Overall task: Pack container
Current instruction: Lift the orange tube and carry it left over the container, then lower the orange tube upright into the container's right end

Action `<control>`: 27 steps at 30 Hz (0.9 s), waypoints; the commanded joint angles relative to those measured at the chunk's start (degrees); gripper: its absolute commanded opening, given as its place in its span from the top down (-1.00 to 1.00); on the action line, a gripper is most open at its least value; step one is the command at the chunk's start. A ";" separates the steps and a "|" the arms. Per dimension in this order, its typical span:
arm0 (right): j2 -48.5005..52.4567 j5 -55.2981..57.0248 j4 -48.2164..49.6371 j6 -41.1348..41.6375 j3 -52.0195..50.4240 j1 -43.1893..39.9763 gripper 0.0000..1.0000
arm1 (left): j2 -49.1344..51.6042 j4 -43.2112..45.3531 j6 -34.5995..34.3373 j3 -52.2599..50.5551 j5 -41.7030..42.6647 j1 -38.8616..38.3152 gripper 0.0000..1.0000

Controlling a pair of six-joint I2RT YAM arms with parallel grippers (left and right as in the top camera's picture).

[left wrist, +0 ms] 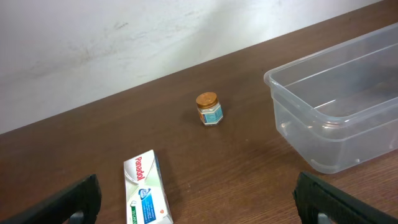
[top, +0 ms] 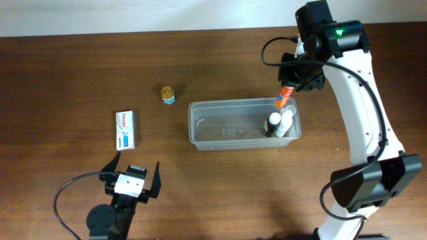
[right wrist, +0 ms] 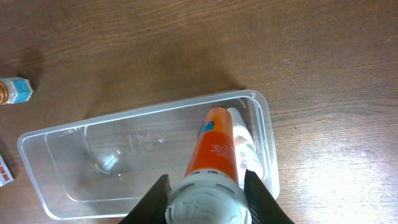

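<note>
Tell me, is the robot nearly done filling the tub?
About halfway. Two bottles are already in the tub. The right jaws hold an orange tube over it. The jar and the box are left on the table; the left jaws are open.

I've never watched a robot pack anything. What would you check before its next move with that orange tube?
1. Grip on the orange tube: ok, the right gripper is shut on it.
2. Tube over the container: ok, it hangs above the right end.
3. Free spot beneath: cannot tell; the dark bottle and white bottle stand at that end.
4. Left gripper out of the way: ok, open and well apart from the container.
5. Everything packed: not ok; the small jar and the box lie outside it.
</note>
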 commanded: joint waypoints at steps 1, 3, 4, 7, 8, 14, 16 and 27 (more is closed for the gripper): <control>1.05 -0.39 0.04 -0.39 1.01 0.37 0.50 | -0.39 0.00 0.87 -0.26 0.44 0.35 -0.99; 1.60 -0.39 0.13 -0.39 1.01 0.37 0.50 | -0.39 -0.02 0.87 -0.26 0.44 0.35 -0.99; 1.95 -0.46 0.24 -0.39 1.01 0.39 0.50 | -0.39 -0.02 0.87 -0.26 0.44 0.35 -0.99; 3.04 -1.53 0.46 -0.42 1.01 0.37 0.50 | -0.39 -0.02 0.87 -0.26 0.44 0.35 -0.99; 3.26 -1.64 0.50 -0.42 1.01 0.37 0.50 | -0.39 -0.02 0.87 -0.26 0.44 0.35 -0.99; 4.85 -1.64 1.57 -0.42 0.96 0.37 0.50 | -0.39 -0.02 0.87 -0.26 0.44 0.35 -0.99; 5.14 -1.62 1.73 -0.44 0.96 0.37 0.49 | -0.39 0.00 0.87 -0.26 0.44 0.35 -0.99; 7.06 -1.60 1.99 -0.44 -0.59 0.37 0.49 | -0.39 -0.02 0.87 -0.26 0.44 0.35 -0.99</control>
